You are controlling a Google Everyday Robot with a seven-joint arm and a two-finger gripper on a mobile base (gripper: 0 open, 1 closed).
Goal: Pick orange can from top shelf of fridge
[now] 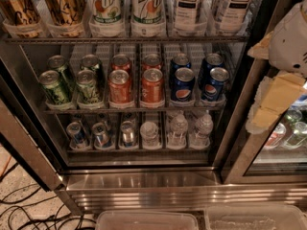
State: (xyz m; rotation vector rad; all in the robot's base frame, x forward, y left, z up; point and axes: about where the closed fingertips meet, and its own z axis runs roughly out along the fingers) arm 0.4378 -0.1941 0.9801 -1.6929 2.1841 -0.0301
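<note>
My claw point(273, 99) hangs far right of the orange can point(62, 6) and lower down. It is spread. I should reach up and left, then squeeze the can's middle.

the top edge cuts off the left orange can point(18, 8) and the right orange can point(61, 6) on the top shelf point(124, 40), so their lids are out of sight and the script reads only in part. the 7up cans point(106, 4) and tea cans point(188, 4) lose their tops the same way. the gripper point(269, 110), at the right beside the fridge point(144, 181) frame, runs past the right edge (its white body only partly shows). the back soda cans point(121, 61) sit half hidden behind the front ones. the labels on the bottom small cans point(100, 134) are too small to read. the plastic bins point(146, 220) are cropped below.
</note>
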